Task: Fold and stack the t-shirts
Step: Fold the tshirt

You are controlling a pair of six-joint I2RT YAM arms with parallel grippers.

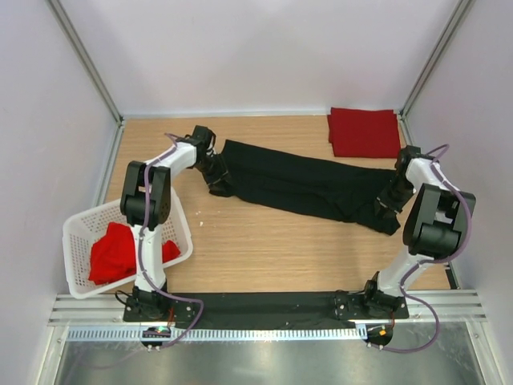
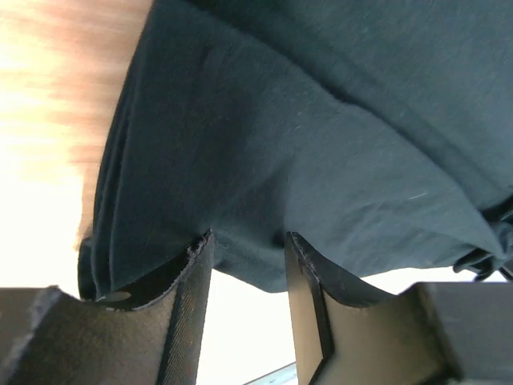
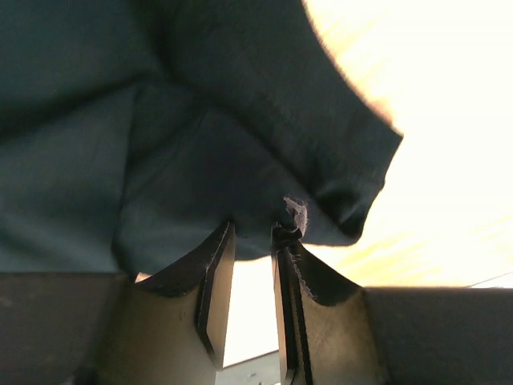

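Observation:
The black t-shirt (image 1: 309, 186) lies folded into a long band across the middle of the table, stretched between my two grippers. My left gripper (image 1: 217, 181) is at its left end. In the left wrist view the fingertips (image 2: 200, 245) press into a bunched edge of the black cloth (image 2: 321, 136), jaws a little apart on it. My right gripper (image 1: 388, 207) is at its right end. In the right wrist view the jaws stand close together, still parted over the black cloth (image 3: 200, 136) near a sleeve. A folded red t-shirt (image 1: 364, 131) lies at the back right. Another red t-shirt (image 1: 118, 252) sits crumpled in the basket.
A white lattice basket (image 1: 80, 233) stands at the table's left edge, beside the left arm's base. A black strip (image 1: 264, 307) runs along the near edge between the arm bases. White walls close in the back and both sides.

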